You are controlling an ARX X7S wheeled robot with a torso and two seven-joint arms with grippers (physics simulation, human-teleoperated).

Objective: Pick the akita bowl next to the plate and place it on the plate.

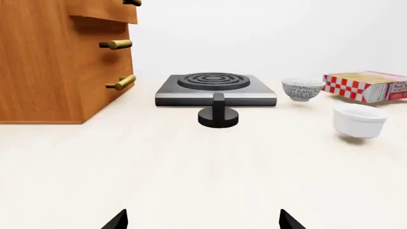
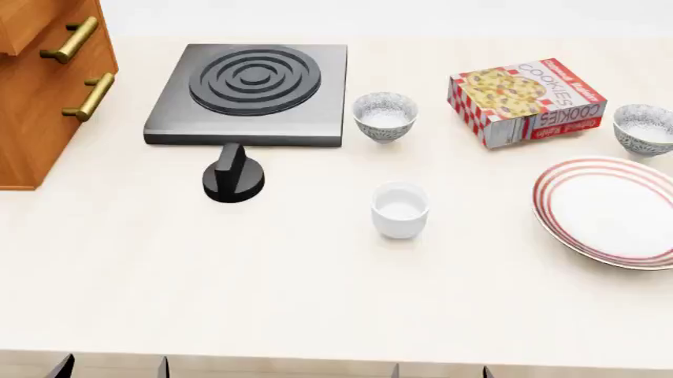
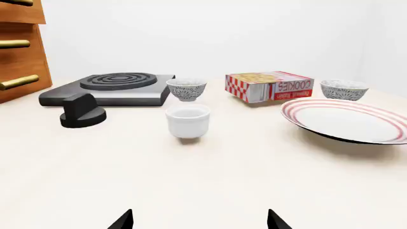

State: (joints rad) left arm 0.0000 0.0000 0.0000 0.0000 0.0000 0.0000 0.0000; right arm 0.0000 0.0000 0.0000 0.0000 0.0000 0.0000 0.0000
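Observation:
The akita bowl (image 2: 644,128) next to the plate stands at the far right, just behind the red-ringed white plate (image 2: 610,209) and to the right of the cookie box. The right wrist view shows this bowl (image 3: 343,89) behind the plate (image 3: 346,119). An identical speckled bowl (image 2: 384,114) sits beside the stove. My left gripper (image 2: 113,367) and right gripper (image 2: 442,370) are at the near table edge, far from both bowls. The left gripper (image 1: 203,222) is open and empty. The right gripper (image 3: 200,220) is open and empty too.
A plain white cup (image 2: 399,209) stands mid-table, between my right gripper and the far bowls. A red cookie box (image 2: 526,98) lies left of the akita bowl. A black stove (image 2: 252,83) with a loose knob (image 2: 233,177) sits at the back left, beside a wooden drawer cabinet (image 2: 42,87).

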